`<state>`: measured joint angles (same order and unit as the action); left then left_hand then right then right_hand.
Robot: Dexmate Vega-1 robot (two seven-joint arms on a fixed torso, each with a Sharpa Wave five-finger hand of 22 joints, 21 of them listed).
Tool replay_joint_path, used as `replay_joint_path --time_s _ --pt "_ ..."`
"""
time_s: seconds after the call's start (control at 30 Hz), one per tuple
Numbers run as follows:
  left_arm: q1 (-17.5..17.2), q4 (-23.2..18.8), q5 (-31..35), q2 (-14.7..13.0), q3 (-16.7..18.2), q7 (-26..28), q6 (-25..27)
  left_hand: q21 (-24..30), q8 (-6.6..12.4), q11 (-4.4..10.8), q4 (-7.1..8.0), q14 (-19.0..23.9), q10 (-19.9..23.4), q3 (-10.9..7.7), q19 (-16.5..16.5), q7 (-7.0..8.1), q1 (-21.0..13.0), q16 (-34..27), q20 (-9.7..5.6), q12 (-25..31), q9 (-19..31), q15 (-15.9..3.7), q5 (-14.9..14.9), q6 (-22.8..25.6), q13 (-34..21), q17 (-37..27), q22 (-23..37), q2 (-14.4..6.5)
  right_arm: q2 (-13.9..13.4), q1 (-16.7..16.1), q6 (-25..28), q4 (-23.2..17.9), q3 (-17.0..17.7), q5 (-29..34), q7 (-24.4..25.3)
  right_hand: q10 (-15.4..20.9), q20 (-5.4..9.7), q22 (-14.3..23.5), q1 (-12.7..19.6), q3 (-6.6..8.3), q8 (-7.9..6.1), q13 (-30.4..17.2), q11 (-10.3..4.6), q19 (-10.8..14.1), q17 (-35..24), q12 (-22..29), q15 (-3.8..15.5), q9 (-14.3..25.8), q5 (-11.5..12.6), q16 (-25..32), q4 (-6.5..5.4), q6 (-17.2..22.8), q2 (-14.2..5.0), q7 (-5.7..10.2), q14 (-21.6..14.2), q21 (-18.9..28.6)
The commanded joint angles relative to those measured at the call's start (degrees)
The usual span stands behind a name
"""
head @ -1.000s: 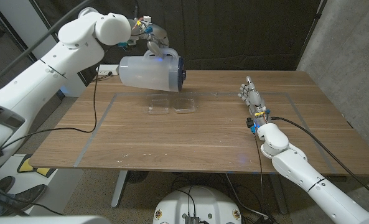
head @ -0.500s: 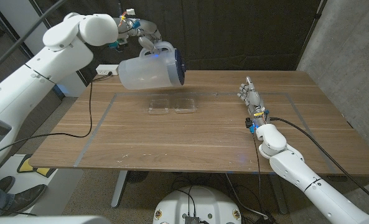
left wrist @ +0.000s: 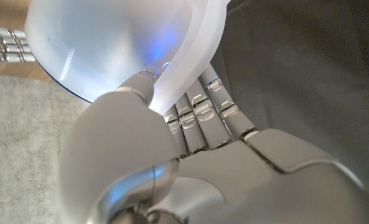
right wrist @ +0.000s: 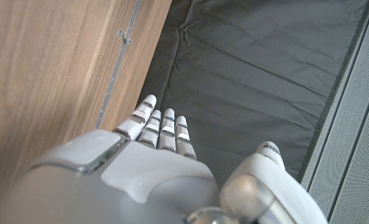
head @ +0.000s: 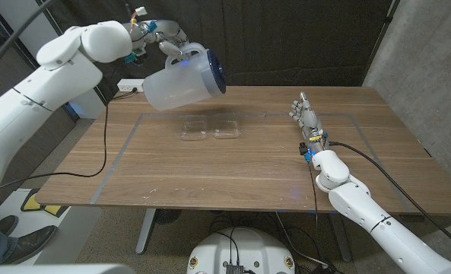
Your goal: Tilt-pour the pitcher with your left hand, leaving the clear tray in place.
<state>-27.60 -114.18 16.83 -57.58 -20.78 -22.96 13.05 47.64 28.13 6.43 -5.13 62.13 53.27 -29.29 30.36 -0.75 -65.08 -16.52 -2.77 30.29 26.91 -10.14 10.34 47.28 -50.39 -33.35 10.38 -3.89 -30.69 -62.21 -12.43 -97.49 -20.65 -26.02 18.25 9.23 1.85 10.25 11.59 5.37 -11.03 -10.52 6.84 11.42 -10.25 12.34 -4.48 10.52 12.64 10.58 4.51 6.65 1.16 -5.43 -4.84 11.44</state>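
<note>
Translucent white pitcher (head: 181, 82) tilted in the air above the clear tray (head: 211, 129) on the table.

Bare table (head: 210, 171) around clear tray (head: 210, 129)

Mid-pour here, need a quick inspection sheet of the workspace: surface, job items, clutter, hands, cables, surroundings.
Surface: wooden table with a taped rectangle outline.
Job's things: translucent pitcher held in the air, tilted with its blue-lidded top toward the robot's right; clear tray on the table below it.
Clutter: nothing seen.
Robot hands: left robot hand grips the pitcher's handle; right robot hand holds nothing, fingers straight, at the table's right side.
Cables: black cable across the table's left part; another by the right arm.
Surroundings: dark curtain behind.
</note>
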Motion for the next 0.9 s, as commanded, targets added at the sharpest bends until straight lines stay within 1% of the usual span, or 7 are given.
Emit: replay_joint_path --time_s 0.03,0.1,0.23,0.4,0.57,0.77,0.9 --pt "-9.2 -3.6 -7.8 -0.1 6.1 13.4 3.3 0.3 -0.30 -0.07 1.88 0.5 0.4 -2.55 0.1 -2.48 -3.1 0.2 -1.62 -0.1 0.3 -0.24 0.2 2.1 0.2 -0.3 0.1 -3.2 -0.5 0.6 -1.5 1.1 0.4 -0.8 -1.9 0.5 0.57 0.2 0.1 -0.01 -0.41 -0.2 -0.43 0.2 -0.3 0.0 0.36 0.2 -0.2 0.1 0.09 0.6 -0.54 -0.01 -0.1 0.0" --pt "-11.1 -4.0 -9.4 0.5 7.5 15.9 3.1 0.3 -0.40 0.25 1.83 0.7 0.2 -2.60 0.1 -2.53 -3.2 0.1 -1.55 -0.1 0.2 -0.12 0.2 2.2 0.0 -0.3 0.1 -3.2 -0.3 0.7 -2.5 1.7 0.7 -1.6 -2.7 0.6 0.69 0.2 0.1 -0.02 -0.40 -0.2 -0.36 0.3 -0.3 0.0 0.41 0.2 -0.2 0.1 0.11 0.6 -0.55 0.02 -0.2 0.0" --pt "-15.0 -4.5 -12.7 2.1 10.0 21.1 2.2 0.5 -0.47 0.10 1.79 0.9 0.3 -2.69 0.2 -2.63 -3.2 0.1 -1.56 -0.1 0.3 -0.18 0.2 2.1 -0.1 -0.3 0.1 -3.2 -0.5 1.1 -3.9 3.2 1.2 -4.7 -6.6 0.9 0.94 0.2 0.2 -0.04 -0.58 -0.2 -0.46 0.5 -0.3 0.1 0.64 0.2 -0.2 0.1 0.17 1.1 -0.57 0.18 -0.3 0.1" --pt "-18.7 -4.3 -15.9 3.3 11.6 25.2 0.2 0.6 -0.51 0.17 1.76 0.9 0.4 -2.77 0.4 -2.70 -3.2 0.2 -1.53 -0.2 0.3 -0.11 0.2 2.2 -0.1 -0.4 0.1 -3.2 -1.9 0.9 -3.3 2.5 1.9 -5.7 -7.7 1.1 1.08 0.2 0.3 -0.07 -0.63 -0.2 -0.71 0.6 -0.2 0.1 0.75 0.2 -0.3 0.2 0.22 1.4 -0.57 0.16 -0.5 0.1" --pt "-21.0 -3.9 -17.6 4.7 11.4 28.5 -0.9 0.6 -0.65 0.17 1.72 0.9 0.4 -2.86 0.5 -2.73 -3.1 0.2 -1.51 -0.3 0.3 -0.13 0.2 2.2 -0.1 -0.4 0.1 -3.2 -3.1 0.8 -2.6 1.8 2.4 -6.7 -8.7 1.5 1.15 0.2 0.4 -0.13 -0.68 -0.2 -0.86 1.1 -0.2 0.3 0.86 0.2 -0.3 0.4 0.27 1.7 -0.56 0.27 -1.0 0.3" --pt "-22.3 -3.6 -17.3 6.1 9.6 32.4 -1.3 0.7 -0.82 -0.12 1.62 1.1 0.7 -2.99 0.5 -2.85 -3.2 0.3 -1.36 -0.3 0.3 -0.04 0.2 2.2 -0.1 -0.5 0.0 -3.2 -2.4 1.4 -3.1 3.5 2.7 -9.1 -10.6 2.0 1.20 0.2 0.4 -0.18 -0.78 -0.2 -0.97 1.4 -0.2 0.5 0.97 0.2 -0.3 0.5 0.30 2.1 -0.59 0.44 -1.5 0.4" --pt "-24.1 -3.6 -17.8 7.0 9.4 34.5 -3.3 0.8 -0.86 0.03 1.56 1.1 0.6 -3.10 0.6 -2.91 -3.2 0.3 -1.35 -0.3 0.4 0.08 0.2 2.3 -0.3 -0.5 0.0 -3.2 -2.6 1.6 -2.6 3.4 2.6 -9.1 -10.5 2.1 1.29 0.2 0.5 -0.19 -0.85 -0.1 -1.04 1.5 -0.2 0.5 1.21 0.2 -0.3 0.5 0.32 2.4 -0.60 0.57 -1.7 0.4"
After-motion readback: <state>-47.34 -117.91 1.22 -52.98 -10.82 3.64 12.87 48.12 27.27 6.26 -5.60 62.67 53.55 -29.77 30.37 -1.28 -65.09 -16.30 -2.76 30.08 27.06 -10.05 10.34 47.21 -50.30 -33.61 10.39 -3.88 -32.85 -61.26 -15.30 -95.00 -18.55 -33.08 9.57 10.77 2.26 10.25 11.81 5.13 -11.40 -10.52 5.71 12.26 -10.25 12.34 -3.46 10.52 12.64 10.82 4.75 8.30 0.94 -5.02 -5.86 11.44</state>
